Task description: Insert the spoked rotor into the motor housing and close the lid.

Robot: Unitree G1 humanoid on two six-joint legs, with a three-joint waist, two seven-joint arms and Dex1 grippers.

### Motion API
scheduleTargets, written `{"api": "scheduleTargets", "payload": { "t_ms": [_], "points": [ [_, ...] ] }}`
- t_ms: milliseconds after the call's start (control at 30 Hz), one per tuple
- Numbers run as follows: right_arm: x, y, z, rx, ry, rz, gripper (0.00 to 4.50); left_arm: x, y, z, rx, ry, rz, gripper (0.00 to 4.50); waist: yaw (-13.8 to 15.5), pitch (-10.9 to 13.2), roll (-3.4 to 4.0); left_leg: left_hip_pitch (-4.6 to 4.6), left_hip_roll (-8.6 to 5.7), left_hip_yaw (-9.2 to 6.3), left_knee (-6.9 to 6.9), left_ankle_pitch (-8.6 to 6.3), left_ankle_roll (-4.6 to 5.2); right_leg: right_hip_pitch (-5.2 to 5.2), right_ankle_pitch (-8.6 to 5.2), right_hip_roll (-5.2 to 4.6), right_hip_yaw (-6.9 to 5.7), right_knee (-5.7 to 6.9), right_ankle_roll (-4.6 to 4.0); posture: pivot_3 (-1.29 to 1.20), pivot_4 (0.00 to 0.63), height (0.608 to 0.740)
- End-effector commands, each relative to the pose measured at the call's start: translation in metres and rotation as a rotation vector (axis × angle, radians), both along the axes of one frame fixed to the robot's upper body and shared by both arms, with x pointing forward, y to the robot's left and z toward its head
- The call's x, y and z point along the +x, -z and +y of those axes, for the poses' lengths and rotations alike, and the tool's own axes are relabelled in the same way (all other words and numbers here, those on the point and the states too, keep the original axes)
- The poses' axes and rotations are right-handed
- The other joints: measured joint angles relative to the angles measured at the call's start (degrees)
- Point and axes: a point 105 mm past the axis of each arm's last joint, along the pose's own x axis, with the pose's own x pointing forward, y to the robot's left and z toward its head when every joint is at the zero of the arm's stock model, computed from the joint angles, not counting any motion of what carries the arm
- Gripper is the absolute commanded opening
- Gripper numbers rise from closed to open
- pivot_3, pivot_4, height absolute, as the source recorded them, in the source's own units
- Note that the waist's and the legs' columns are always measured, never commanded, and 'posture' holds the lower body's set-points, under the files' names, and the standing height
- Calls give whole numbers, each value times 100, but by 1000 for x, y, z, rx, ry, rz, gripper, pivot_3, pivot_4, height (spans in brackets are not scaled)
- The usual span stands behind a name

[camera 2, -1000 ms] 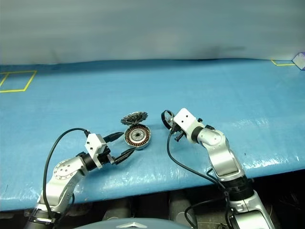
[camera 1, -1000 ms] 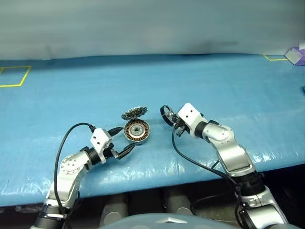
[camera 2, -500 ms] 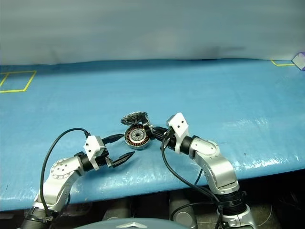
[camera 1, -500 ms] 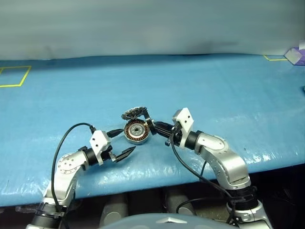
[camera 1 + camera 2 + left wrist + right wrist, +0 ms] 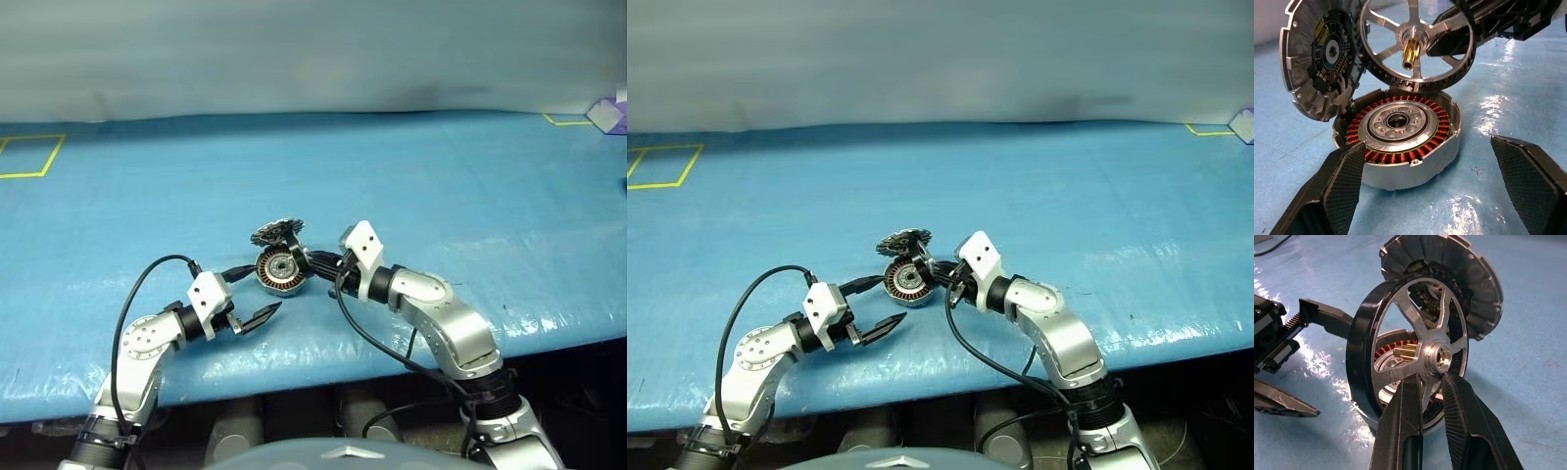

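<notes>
the spoked rotor (image 5: 1410, 352) is being gripped by the right hand (image 5: 1436, 382), fingers pinched on a spoke near the hub, and is being held on edge just above the motor housing (image 5: 1400, 142), not seated in it. a brass pinion is sticking out of the hub toward the housing. the housing is sitting on the blue worktop (image 5: 441, 186), copper windings exposed. the lid (image 5: 1317, 61) is standing open, hinged up at the housing's far side behind the rotor, jagged underside facing the rotor. the left hand (image 5: 253, 292) is being held wide open beside the housing on the near-left, one finger (image 5: 1339, 183) right by the housing wall, contact cannot be told, the other apart from it, nothing gripped. yellow tape marks are lying at the far corners of the worktop.
</notes>
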Motion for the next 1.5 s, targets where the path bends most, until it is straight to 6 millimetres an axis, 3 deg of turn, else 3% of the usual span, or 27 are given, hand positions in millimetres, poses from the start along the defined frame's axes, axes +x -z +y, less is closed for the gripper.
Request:
{"api": "scheduleTargets", "payload": {
  "t_ms": [33, 700, 800, 1133, 1500],
  "points": [
    [4, -1, -1, -60, 2, -56, 513, 0, -3, -1, 4, 2, -33, 4474, 0, 0, 0, 1, 0, 0, 0, 0, 0, 0, 0, 0, 0, 0, 0, 0, 150, 740],
    [8, -4, 10, -179, -33, -180, 513, 1, 0, -2, 9, -11, -30, 4474, 2, -1, -1, 2, 0, 0, 1, 0, 0, 1, 0, 0, 0, 1, 0, 0, 150, 740],
    [7, -3, 11, -184, -41, -178, 1278, 1, 1, -2, 14, -14, -29, 4474, 3, -1, -1, 1, 0, 0, 1, 0, 0, 1, 0, 0, -1, 0, 0, 0, 150, 740],
    [6, -8, 13, -164, -51, -215, 4477, 0, 4, -3, 27, -9, -20, 4474, 3, -1, -1, 1, 0, 0, 0, 0, 0, 1, 0, 0, -1, 0, 0, 0, 150, 740],
    [0, -20, 23, -9, -66, -158, 4477, 1, 6, -4, 34, -3, -17, 4474, 10, -1, -1, 2, 0, -1, 2, 0, 0, 3, 0, 0, -1, 1, 0, 0, 150, 740]
  ]
}}
